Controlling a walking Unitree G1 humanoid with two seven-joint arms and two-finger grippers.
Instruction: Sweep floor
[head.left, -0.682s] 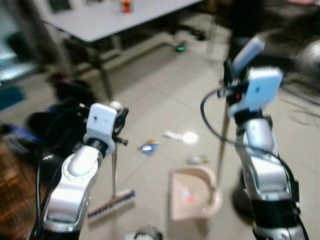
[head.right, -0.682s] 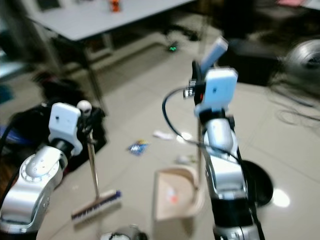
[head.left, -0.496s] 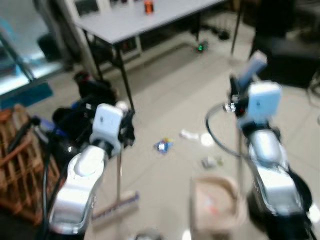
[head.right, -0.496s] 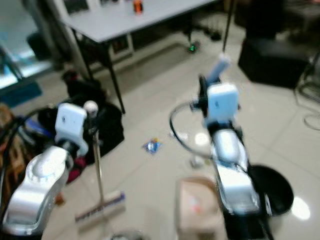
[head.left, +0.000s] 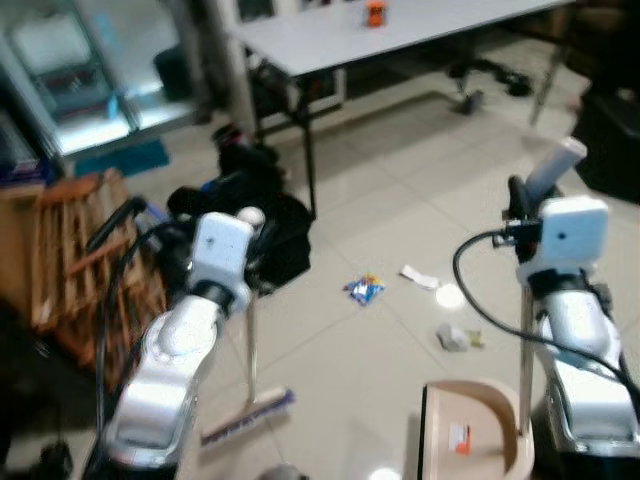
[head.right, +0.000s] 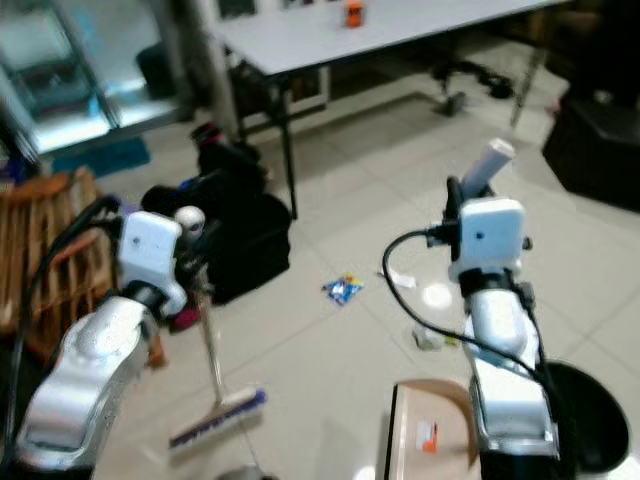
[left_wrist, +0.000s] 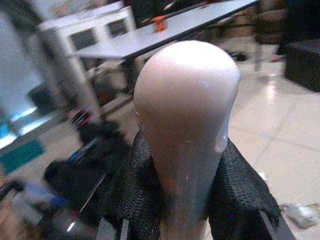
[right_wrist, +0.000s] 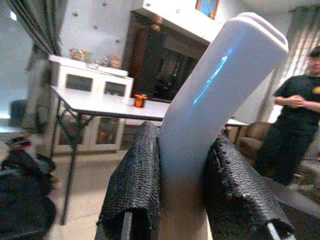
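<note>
Pale glossy floor tiles (head.left: 370, 350) spread under a long grey table (head.left: 400, 35) at 12 o'clock, with a black bag (head.left: 265, 225) by its leg and a wooden rack (head.left: 70, 240) at 9 o'clock. The left gripper (left_wrist: 182, 200) is clamped tight around the rounded white top of the broom (head.left: 250, 340), whose brush head rests on the tiles at 7 o'clock. The right gripper (right_wrist: 182, 185) is closed around the pale angled handle of the beige dustpan (head.left: 470, 435), which sits on the floor at 5 o'clock. Litter lies between them at about 4 o'clock: a blue wrapper (head.left: 364, 289), a white scrap (head.left: 420, 277) and a crumpled bit (head.left: 455, 339). A person in black (right_wrist: 292, 130) stands to the right of the table
</note>
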